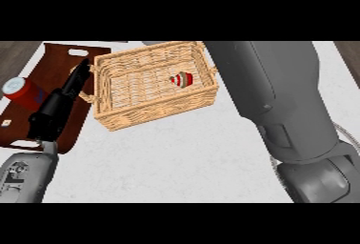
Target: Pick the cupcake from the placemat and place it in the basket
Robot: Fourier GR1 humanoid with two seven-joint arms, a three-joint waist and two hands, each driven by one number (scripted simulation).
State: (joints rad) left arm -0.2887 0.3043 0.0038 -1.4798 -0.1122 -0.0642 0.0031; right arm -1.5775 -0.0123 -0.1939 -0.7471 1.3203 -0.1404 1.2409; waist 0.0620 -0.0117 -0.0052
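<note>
The cupcake (181, 79), striped red and white, lies inside the woven basket (151, 114), towards its right side, and nothing touches it. My left hand (55, 104) shows at the left with its fingers straight and pointing up along the basket's left wall, over the brown placemat (63, 56). It holds nothing. My right forearm (281, 95) rises from the lower right, past the basket's right side, to the top of the view. Its hand is cut off there and does not show.
A red can with a pale lid (24, 92) stands on the placemat's left part. The basket sits on the pale counter (175, 157), overlapping the placemat's right edge. A thin curved outline (346, 136) peeks out behind my right arm.
</note>
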